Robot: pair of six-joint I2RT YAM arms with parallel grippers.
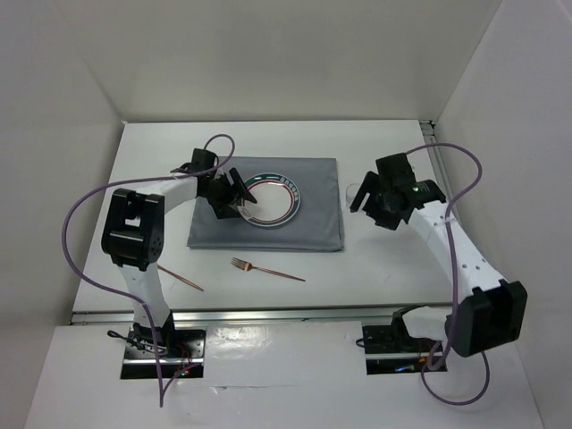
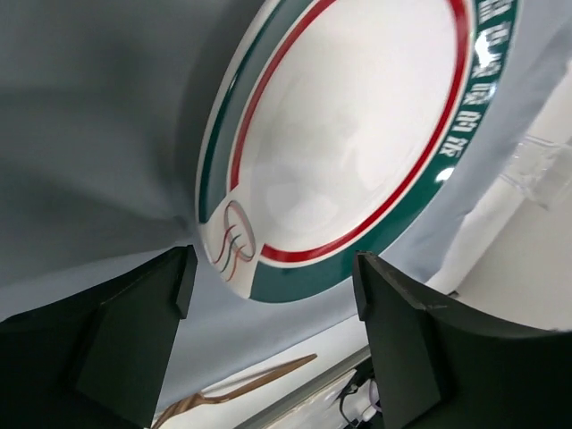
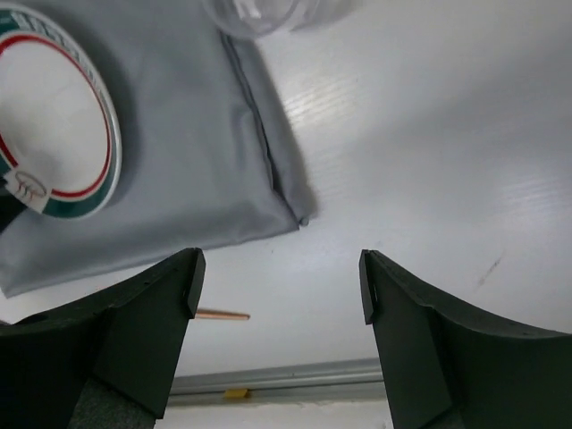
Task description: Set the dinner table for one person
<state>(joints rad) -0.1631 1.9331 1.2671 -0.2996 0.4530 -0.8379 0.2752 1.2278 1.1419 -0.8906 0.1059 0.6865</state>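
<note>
The white dinner table (image 1: pixel 384 259) carries a grey cloth mat (image 1: pixel 308 223). A white plate (image 1: pixel 273 198) with a green and red rim lies on the mat. My left gripper (image 1: pixel 234 197) is open and empty at the plate's left rim; in the left wrist view the plate (image 2: pixel 357 134) lies just beyond the open gripper (image 2: pixel 273 277). My right gripper (image 1: pixel 368 200) is open and empty above bare table right of the mat, beside a clear glass (image 1: pixel 355 191). In the right wrist view the gripper (image 3: pixel 279 277) frames bare table (image 3: pixel 429 179), with the glass (image 3: pixel 268 13) at the top edge.
A copper fork (image 1: pixel 266 269) lies on the table in front of the mat. A second thin copper utensil (image 1: pixel 181 278) lies to its left. An aluminium rail (image 1: pixel 286 313) runs along the near edge. White walls enclose the table.
</note>
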